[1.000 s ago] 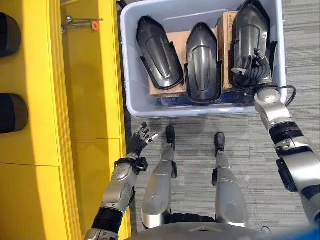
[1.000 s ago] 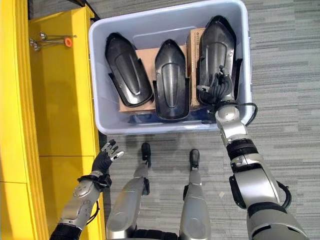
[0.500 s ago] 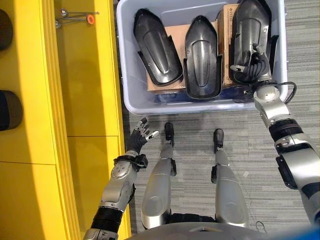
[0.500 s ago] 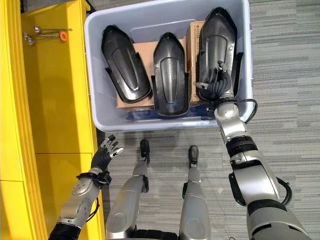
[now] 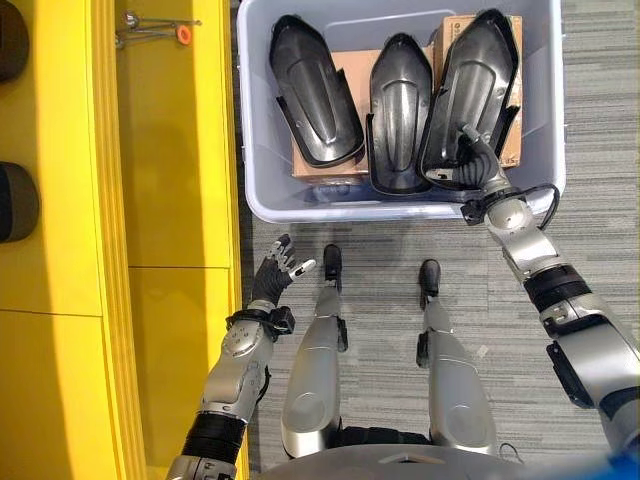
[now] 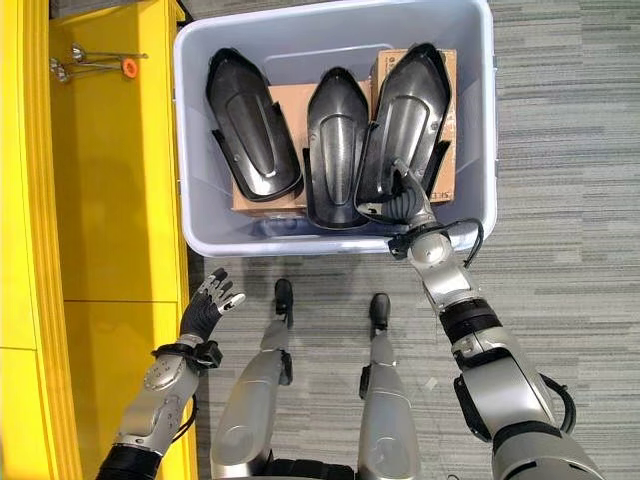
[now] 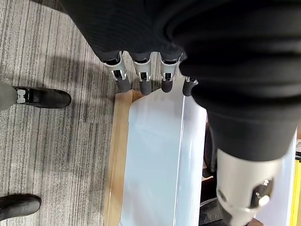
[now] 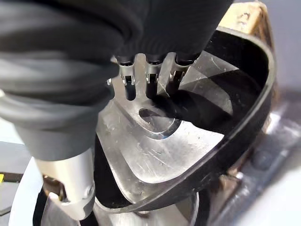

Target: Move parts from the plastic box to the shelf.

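Right eye view has the rightmost of three glossy black moulded plastic shell parts [image 6: 405, 120] tilted, its narrow tip up over a brown cardboard box [image 6: 441, 175] and its wide near end leaning toward the middle shell [image 6: 336, 140]. The right hand [image 6: 404, 198] is open at that wide near end, and the right wrist view shows its fingers [image 8: 151, 84] only resting against the shell, not closed on it. The third black shell [image 6: 250, 130] sits further left, angled the other way, resting on another brown cardboard box [image 6: 283, 150]. All of it is still inside the pale blue-grey plastic box [image 6: 200, 215], which stands on grey striped carpet floor [image 6: 560, 160]. Left of the box is the bright yellow shelf [image 6: 110, 200], with a small metal tool with an orange knob [image 6: 100, 68] lying on it near the far end. In the left eye view a couple of dark rounded things [image 5: 15, 200] sit at the shelf's far left edge, can't tell what they are. The left hand [image 6: 207, 306] hangs close to the box's near left corner, low beside the shelf edge, fingers loosely spread and nothing in it.
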You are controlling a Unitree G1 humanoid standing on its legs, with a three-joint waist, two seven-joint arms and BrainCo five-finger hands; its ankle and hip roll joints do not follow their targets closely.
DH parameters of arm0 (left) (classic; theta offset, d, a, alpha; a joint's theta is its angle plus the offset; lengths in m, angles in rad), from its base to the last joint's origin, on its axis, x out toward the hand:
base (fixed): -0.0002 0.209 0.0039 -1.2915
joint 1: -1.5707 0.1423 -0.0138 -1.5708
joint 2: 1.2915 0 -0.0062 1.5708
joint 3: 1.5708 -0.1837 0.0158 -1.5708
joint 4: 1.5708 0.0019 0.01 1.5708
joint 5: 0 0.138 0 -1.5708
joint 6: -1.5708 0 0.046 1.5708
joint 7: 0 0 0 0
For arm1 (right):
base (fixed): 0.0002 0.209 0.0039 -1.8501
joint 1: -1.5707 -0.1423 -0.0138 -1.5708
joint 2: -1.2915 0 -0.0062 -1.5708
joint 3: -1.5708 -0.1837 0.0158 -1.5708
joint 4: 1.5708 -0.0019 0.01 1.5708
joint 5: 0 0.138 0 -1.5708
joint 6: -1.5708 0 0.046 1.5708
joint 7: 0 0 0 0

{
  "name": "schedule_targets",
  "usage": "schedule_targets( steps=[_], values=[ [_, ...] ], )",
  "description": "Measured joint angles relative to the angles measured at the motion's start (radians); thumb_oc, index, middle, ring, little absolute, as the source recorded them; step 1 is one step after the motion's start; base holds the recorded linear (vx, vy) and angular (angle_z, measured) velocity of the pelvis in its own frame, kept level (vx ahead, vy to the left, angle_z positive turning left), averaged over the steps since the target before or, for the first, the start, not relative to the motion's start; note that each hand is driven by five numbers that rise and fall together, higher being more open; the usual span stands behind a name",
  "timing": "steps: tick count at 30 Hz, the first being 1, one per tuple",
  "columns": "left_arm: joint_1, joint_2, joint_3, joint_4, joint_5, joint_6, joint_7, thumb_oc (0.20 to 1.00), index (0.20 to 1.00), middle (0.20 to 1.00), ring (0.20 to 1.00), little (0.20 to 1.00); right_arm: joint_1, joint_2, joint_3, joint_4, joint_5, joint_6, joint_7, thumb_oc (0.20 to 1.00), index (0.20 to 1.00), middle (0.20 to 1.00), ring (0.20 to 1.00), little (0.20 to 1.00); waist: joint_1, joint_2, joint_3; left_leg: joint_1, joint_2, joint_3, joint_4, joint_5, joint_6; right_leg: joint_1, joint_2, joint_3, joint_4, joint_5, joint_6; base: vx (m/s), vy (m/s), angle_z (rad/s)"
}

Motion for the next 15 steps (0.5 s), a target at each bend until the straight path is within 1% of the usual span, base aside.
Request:
schedule_targets(
  steps=[1,3,4,5,6,7,8,9,10,11,13,15],
  values=[
    [0.000,0.000,0.000,0.000,0.000,0.000,0.000,1.000,1.000,1.000,1.000,1.000,0.004,0.000,0.001,-0.005,0.000,0.003,0.003,1.000,1.000,1.000,1.000,1.000,-0.001,-0.001,0.000,0.001,0.001,0.000,0.000,0.000,0.000,0.001,0.001,0.000,0.000,0.001,0.000,0.00,0.000,0.00],
    [0.000,0.000,0.017,0.001,0.000,0.000,0.001,1.000,1.000,1.000,1.000,1.000,0.022,-0.011,0.021,-0.041,-0.005,0.031,0.036,1.000,1.000,1.000,1.000,1.000,-0.002,-0.017,0.001,0.010,0.005,0.000,0.000,0.000,0.001,0.009,0.004,0.000,0.000,0.002,-0.002,0.00,0.000,0.00],
    [0.000,0.003,0.029,0.000,0.000,0.000,0.001,1.000,1.000,1.000,1.000,1.000,0.026,-0.022,0.018,-0.074,-0.008,0.050,0.039,1.000,1.000,1.000,1.000,1.000,-0.001,-0.017,0.001,0.010,0.005,0.000,0.000,0.000,0.001,0.009,0.005,0.001,0.000,0.002,-0.002,0.00,0.000,0.00],
    [-0.001,0.004,0.050,0.000,0.000,0.000,0.003,1.000,1.000,1.000,1.000,1.000,0.038,-0.042,-0.002,-0.155,-0.008,0.067,0.037,1.000,1.000,1.000,1.000,1.000,-0.002,-0.018,0.002,0.010,0.005,0.000,0.000,0.000,0.001,0.009,0.005,0.001,0.000,0.003,-0.002,0.00,0.000,0.00],
    [-0.002,0.004,0.064,0.001,0.000,0.000,0.007,1.000,1.000,1.000,1.000,1.000,0.061,-0.040,-0.052,-0.252,-0.008,0.068,0.028,1.000,1.000,1.000,1.000,1.000,-0.008,-0.020,0.003,0.010,0.005,0.000,0.000,0.000,0.001,0.009,0.005,0.001,0.000,0.002,-0.002,0.00,0.000,0.00],
    [-0.003,0.004,0.064,0.001,0.000,0.000,0.007,1.000,1.000,1.000,1.000,1.000,0.088,-0.027,-0.090,-0.309,-0.007,0.066,0.016,1.000,1.000,1.000,1.000,1.000,-0.012,-0.021,0.004,0.011,0.006,0.001,0.000,0.000,0.001,0.009,0.005,0.002,0.000,0.002,-0.003,0.00,0.000,0.00],
    [-0.003,-0.001,0.062,0.006,0.000,0.001,0.008,1.000,1.000,1.000,1.000,1.000,0.151,0.014,-0.177,-0.412,-0.005,0.069,0.011,1.000,1.000,1.000,1.000,1.000,-0.016,-0.022,0.005,0.011,0.006,0.001,0.000,0.000,0.000,0.009,0.006,0.002,0.000,0.001,-0.004,0.00,0.000,0.00],
    [0.001,-0.006,0.063,0.012,0.000,0.003,0.008,1.000,1.000,1.000,1.000,1.000,0.248,0.058,-0.255,-0.566,-0.005,0.057,-0.011,1.000,1.000,1.000,1.000,1.000,-0.020,-0.026,0.007,0.012,0.006,0.002,0.000,0.001,-0.001,0.011,0.005,0.002,0.000,0.000,-0.006,0.00,0.000,0.00],
    [0.001,-0.002,0.063,0.011,0.000,0.004,0.008,1.000,1.000,1.000,1.000,1.000,0.268,0.058,-0.252,-0.574,-0.005,0.057,-0.018,1.000,1.000,1.000,1.000,1.000,-0.038,-0.033,0.011,0.016,0.005,0.002,0.000,0.001,-0.001,0.014,0.005,0.002,0.000,0.000,-0.005,0.01,0.001,-0.07],
    [0.000,-0.001,0.059,0.010,0.000,0.004,0.008,1.000,1.000,1.000,1.000,1.000,0.280,0.057,-0.248,-0.582,-0.007,0.064,-0.024,1.000,1.000,1.000,1.000,1.000,-0.046,-0.037,0.014,0.021,0.006,0.004,0.000,0.000,0.000,0.015,0.005,0.004,0.000,0.000,-0.005,0.01,0.002,-0.09],
    [0.001,-0.001,0.058,0.012,0.001,0.004,0.009,1.000,1.000,1.000,1.000,1.000,0.297,0.065,-0.252,-0.619,-0.008,0.063,-0.036,1.000,1.000,1.000,1.000,1.000,-0.060,-0.037,0.014,0.023,0.009,0.006,0.000,-0.004,0.002,0.016,0.008,0.011,0.000,0.000,-0.005,0.01,-0.002,-0.09],
    [0.002,-0.001,0.057,0.012,0.001,0.004,0.013,1.000,1.000,1.000,1.000,1.000,0.306,0.090,-0.275,-0.650,-0.008,0.062,-0.046,1.000,1.000,1.000,1.000,1.000,-0.065,-0.036,0.014,0.026,0.010,0.012,0.000,-0.004,0.002,0.015,0.009,0.017,0.000,0.000,-0.006,0.01,-0.005,-0.07]
  ],
)
